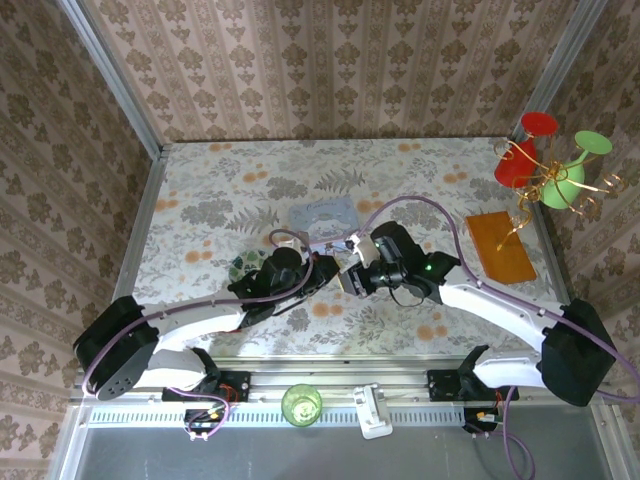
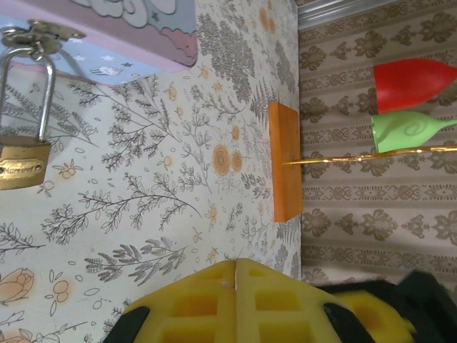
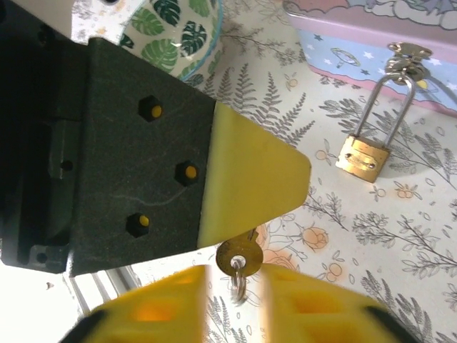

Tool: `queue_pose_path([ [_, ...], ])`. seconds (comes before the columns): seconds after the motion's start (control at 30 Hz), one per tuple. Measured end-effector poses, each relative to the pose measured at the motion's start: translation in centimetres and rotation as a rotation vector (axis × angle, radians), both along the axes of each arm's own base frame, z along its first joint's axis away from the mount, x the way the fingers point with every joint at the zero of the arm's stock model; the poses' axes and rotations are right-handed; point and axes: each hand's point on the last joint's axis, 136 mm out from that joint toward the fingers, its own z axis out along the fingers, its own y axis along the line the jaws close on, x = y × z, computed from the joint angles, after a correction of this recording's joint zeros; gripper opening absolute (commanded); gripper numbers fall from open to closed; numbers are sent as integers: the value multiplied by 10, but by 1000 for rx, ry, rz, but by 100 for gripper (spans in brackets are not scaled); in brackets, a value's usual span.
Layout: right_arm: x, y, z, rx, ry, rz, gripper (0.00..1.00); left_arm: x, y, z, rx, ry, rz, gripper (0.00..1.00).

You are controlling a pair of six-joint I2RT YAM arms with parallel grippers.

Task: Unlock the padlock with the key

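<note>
The small brass padlock [image 3: 365, 158] [image 2: 21, 164] hangs by its thin shackle from the hasp of the pale blue tin [image 3: 371, 43] [image 2: 107, 36] and rests against the table. My left gripper [image 2: 235, 266] [image 1: 335, 270] is shut on the key [image 3: 239, 256]. The key's blade is hidden behind the gripper's yellow pad, while its round head and ring stick out below. My right gripper [image 3: 235, 300] [image 1: 350, 278] is open, one yellow finger [image 3: 164, 307] on each side of the key's head and apart from it. The padlock lies to the right of both grippers in the right wrist view.
A leaf-patterned bowl [image 3: 182, 28] [image 1: 245, 267] stands just left of the left gripper. An orange block [image 1: 500, 245] [image 2: 285, 161] with a gold wire stand lies at the right. A red glass [image 1: 520, 150] and a green one [image 1: 565, 180] hang from the stand. A green cup [image 1: 301, 404] sits on the front rail.
</note>
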Motion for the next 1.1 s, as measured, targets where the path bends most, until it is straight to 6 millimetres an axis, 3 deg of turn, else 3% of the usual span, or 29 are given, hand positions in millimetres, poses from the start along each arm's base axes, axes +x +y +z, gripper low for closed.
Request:
queue_pose_path([
  [0.13, -2, -11, 9, 108, 4, -3, 73, 1, 3, 25, -9, -123, -14, 0],
  [0.33, 18, -37, 58, 394, -79, -78, 68, -6, 3, 68, -41, -322, -37, 0],
  [0.6, 11, -18, 109, 623, -109, 47, 51, -16, 0, 104, -70, -507, -65, 0],
  [0.87, -5, -9, 124, 680, -104, 134, 48, -27, -3, 132, -149, -636, -47, 0],
  [1.1, -11, -7, 124, 700, -87, 163, 34, -28, -2, 143, -168, -691, -29, 0],
])
